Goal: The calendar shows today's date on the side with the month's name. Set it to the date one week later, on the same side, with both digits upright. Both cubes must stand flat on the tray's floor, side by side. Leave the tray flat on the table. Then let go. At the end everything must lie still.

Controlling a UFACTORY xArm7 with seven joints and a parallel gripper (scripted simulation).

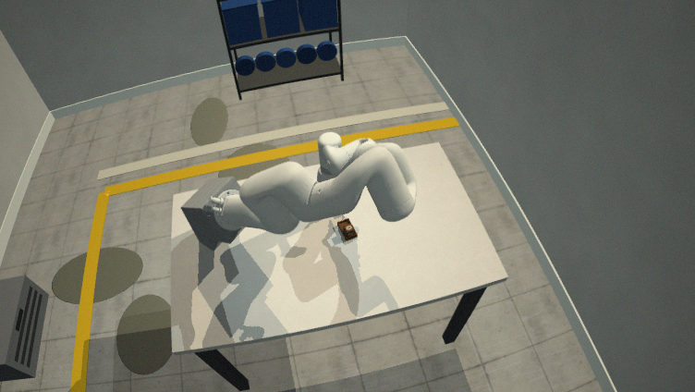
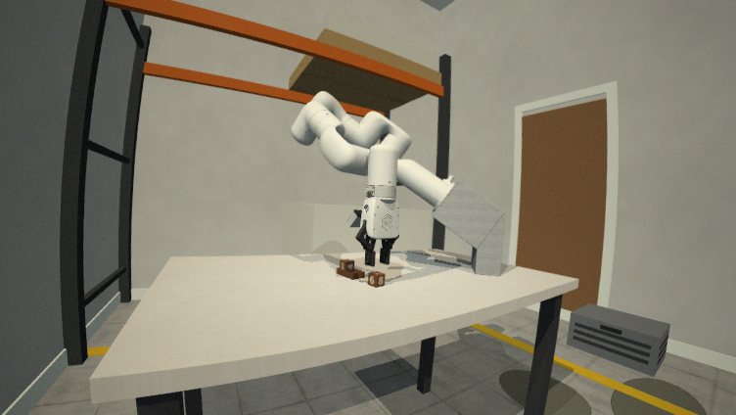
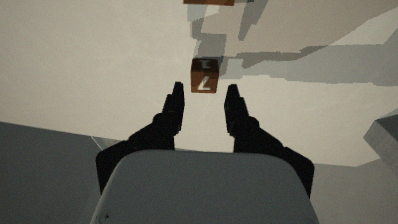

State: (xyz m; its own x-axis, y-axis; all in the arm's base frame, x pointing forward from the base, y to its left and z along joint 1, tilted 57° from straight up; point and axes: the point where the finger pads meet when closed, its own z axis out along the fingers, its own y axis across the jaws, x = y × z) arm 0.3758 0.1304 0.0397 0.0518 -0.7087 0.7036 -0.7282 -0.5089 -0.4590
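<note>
The brown tray [image 1: 351,238] [image 2: 352,275] lies on the table; one edge strip of the tray [image 3: 208,2] shows at the top of the wrist view. One brown cube [image 1: 348,226] [image 2: 346,265] is in the tray; a light 1 seems to show on one side in the exterior view. The other cube [image 2: 376,278] [image 3: 204,76] stands on the table outside the tray. It shows 6 and 8 in the exterior view, and a 7 plus a shaded digit in the wrist view. My gripper [image 2: 378,261] [image 3: 205,93] is half open and empty, above the table near this loose cube. The arm hides this cube in the top view.
The white table [image 1: 437,233] [image 2: 231,309] carries the arm's grey base block [image 1: 213,209] [image 2: 469,221] at one end. Arm shadows fall across the table around the tray. Racks, a door and a grey cabinet stand off the table.
</note>
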